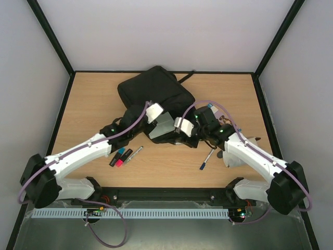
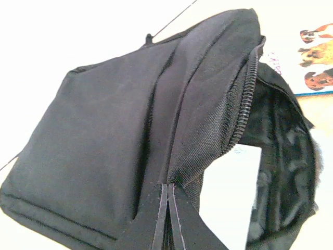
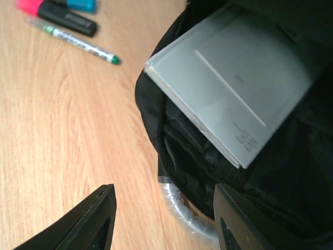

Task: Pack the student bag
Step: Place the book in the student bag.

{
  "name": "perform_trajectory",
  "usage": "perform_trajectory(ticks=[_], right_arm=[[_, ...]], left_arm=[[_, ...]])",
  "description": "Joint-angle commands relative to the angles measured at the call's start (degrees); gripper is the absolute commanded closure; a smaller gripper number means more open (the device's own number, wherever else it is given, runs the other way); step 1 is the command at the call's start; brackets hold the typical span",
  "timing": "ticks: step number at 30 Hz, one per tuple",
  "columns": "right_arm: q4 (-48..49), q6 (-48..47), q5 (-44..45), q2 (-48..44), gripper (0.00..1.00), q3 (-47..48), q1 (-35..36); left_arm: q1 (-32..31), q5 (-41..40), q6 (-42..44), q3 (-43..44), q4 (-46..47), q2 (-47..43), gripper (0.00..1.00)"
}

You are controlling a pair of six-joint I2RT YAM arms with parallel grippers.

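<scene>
Well, my left gripper [image 2: 167,219] was pinched shut on the student bag [image 1: 151,88], black, soft, unzipped, mid-table [image 1: 93,104], a grey book [image 3: 234,99] poking out. My right gripper [image 3: 165,195] gaped open at its edge.

Your student bag [image 1: 156,86] is black soft fabric and lies on the desk [image 1: 93,104], centre-rear. Its near end is unzipped, and the zip [image 2: 244,104] edge is lifted so the mouth gapes toward the near edge. A flat grey book [image 3: 234,88] slants half out of it.
</scene>
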Motion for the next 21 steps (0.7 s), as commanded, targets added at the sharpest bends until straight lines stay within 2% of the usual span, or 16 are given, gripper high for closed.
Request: perform_trajectory(ticks=[1,7,12,21], right_arm=[[-4.31,-6.88,4.87,2.47,0.48,0.67,5.40],[-0.51,-9.46,10.05,10.59,0.48,6.64,11.91],[4.54,-14.15,16.10,17.22,0.48,8.03,16.74],[12.53,-18.61,18.99,23.89,0.52,7.49,17.89]], left_arm=[[1.39,-0.66,3.08,-2.81,3.50,-7.59,0.98],[4.86,-0.25,2.86,-5.64,6.33,-12.34,0.98],[7.45,2.68,2.12,-6.44,8.16,-13.94,0.98],[11.08,10.50,-2.74,-3.40,5.50,-10.90,0.97]])
